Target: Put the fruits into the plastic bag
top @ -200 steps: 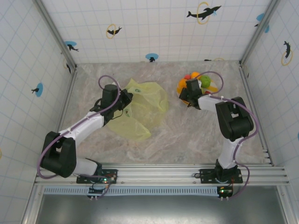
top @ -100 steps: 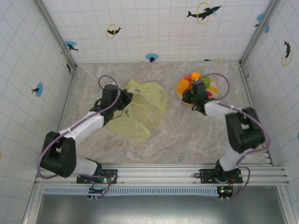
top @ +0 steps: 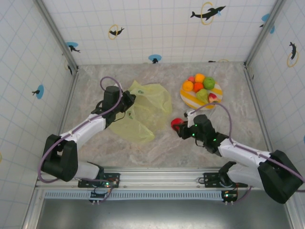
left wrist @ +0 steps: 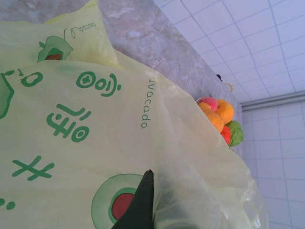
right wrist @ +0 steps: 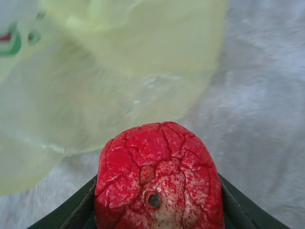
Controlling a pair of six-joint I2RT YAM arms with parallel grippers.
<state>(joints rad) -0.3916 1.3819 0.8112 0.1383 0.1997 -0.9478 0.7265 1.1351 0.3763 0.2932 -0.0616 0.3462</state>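
Top: left tool (top: 127,101) pinched shut on the edge of the bag (top: 147,109), which lies on the counter (top: 157,148). Right tool (top: 179,128) grips a red apple (top: 176,123) just right of the bag. Other fruits (top: 199,86) sit on the plate (top: 190,101)
Left wrist: bag film against a finger (left wrist: 142,202)
Right wrist: apple between the fingers, bag ahead

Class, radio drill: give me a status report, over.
Left gripper shut on plastic bag. Right gripper holds red apple, beside bag. Bag spread between grippers.
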